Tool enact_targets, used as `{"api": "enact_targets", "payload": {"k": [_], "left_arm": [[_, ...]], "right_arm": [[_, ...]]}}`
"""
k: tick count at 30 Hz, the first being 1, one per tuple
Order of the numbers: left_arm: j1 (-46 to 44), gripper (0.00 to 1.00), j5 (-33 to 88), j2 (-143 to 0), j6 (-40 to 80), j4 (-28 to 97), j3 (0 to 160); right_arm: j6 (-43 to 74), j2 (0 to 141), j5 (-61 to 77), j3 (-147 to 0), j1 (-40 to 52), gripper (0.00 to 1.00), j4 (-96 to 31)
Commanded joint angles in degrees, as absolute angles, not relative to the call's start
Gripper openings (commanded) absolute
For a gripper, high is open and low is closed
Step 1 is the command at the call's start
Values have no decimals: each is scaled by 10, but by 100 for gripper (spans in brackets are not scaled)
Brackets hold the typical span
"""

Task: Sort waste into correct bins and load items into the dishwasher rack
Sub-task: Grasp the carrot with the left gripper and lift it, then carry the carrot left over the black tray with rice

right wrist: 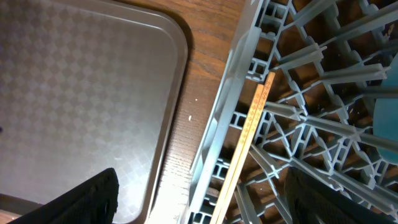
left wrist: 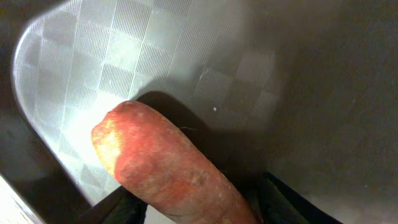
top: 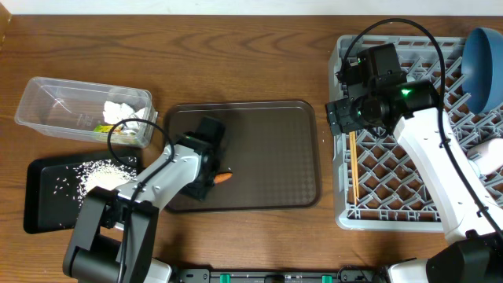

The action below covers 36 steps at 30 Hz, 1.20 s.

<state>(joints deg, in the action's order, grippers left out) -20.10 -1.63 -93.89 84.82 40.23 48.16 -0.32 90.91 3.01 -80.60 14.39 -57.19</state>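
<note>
A small orange carrot (left wrist: 168, 168) lies on the brown serving tray (top: 275, 149). My left gripper (left wrist: 199, 210) is closing on it, one dark finger on each side; in the overhead view the carrot (top: 224, 178) pokes out from my left gripper (top: 212, 169). My right gripper (right wrist: 214, 202) hangs open over the left edge of the grey dishwasher rack (top: 409, 196), holding nothing. The wooden chopsticks (right wrist: 249, 130) lie in the rack under it. A dark blue plate (top: 483, 59) stands in the rack's far right corner.
At the left, a clear tub (top: 47, 102) holds white tissue (top: 126, 110) and a green-yellow wrapper (top: 104, 127). In front of it, a black tray (top: 43, 196) carries loose rice (top: 94, 173). A pale cup (top: 487, 153) rests at the rack's right side.
</note>
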Motion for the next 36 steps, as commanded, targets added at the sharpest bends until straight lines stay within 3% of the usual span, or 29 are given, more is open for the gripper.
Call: {"api": "enact_targets", "payload": {"k": [1, 13, 20, 26, 36], "left_arm": [[-181, 53, -22, -946, 794, 410, 471], [-163, 27, -22, -946, 741, 410, 472], [-163, 24, -22, -922, 691, 410, 476], [-156, 10, -35, -850, 648, 411, 476], [-13, 9, -79, -698, 576, 453, 476]], "right_arm": [[-9, 911, 28, -806, 146, 85, -573], [-9, 911, 28, -806, 146, 85, -573], [-9, 911, 28, -806, 146, 84, -573], [-9, 911, 28, -806, 146, 85, -573], [-9, 911, 28, -806, 146, 85, -573]]}}
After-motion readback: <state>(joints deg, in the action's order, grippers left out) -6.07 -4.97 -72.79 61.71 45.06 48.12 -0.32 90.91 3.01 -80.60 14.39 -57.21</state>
